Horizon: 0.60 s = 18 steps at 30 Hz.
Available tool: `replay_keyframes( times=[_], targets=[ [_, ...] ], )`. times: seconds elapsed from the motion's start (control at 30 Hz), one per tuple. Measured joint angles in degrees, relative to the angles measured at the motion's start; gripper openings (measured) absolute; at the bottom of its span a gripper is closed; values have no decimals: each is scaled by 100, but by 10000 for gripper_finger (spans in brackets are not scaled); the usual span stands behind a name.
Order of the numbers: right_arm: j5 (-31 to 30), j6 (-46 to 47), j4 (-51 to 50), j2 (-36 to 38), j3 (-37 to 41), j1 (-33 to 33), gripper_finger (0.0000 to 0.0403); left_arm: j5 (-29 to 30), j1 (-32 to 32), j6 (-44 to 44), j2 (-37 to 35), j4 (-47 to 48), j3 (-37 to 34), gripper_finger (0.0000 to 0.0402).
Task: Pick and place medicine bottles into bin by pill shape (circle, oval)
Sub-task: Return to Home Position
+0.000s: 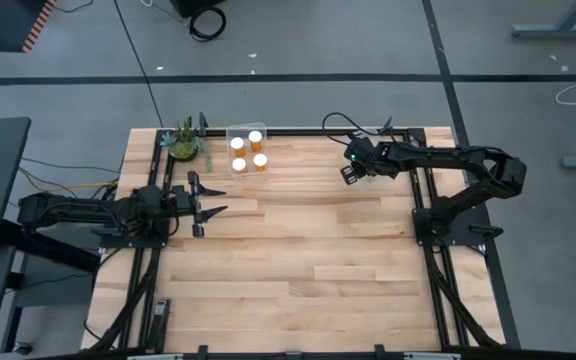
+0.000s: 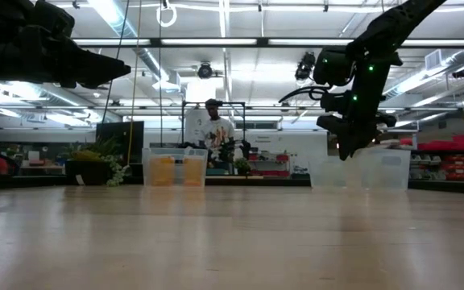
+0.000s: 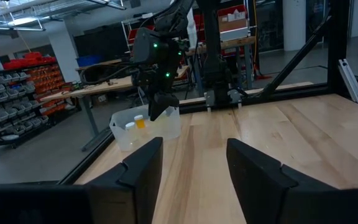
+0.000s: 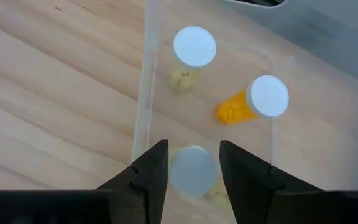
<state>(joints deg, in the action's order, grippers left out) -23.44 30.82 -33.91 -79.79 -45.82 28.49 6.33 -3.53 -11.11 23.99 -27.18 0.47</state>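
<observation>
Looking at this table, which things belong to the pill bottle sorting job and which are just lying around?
Job:
left bin holding four bottles
right bin holding three bottles
right gripper, jaws open over the right bin
left gripper, jaws open, at the table's left side

Lying about:
potted plant beside the left bin
cable coil off the table
person beyond the table

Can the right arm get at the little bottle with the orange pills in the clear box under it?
Probably yes. The right gripper hovers open right above the box, which has no lid, and the orange bottle lies clear of the two other bottles.
</observation>
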Motion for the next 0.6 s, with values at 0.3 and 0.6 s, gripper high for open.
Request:
replay_keyframes(
  times=[0.3, 0.6],
  targets=[
    [-2, -113, 188, 0, 0, 0, 152, 0, 2, 0, 0, 0, 0, 186],
    [3, -447, 233, 207, -121, 0, 152, 0, 1, 0, 0, 0, -1, 182]
  ],
)
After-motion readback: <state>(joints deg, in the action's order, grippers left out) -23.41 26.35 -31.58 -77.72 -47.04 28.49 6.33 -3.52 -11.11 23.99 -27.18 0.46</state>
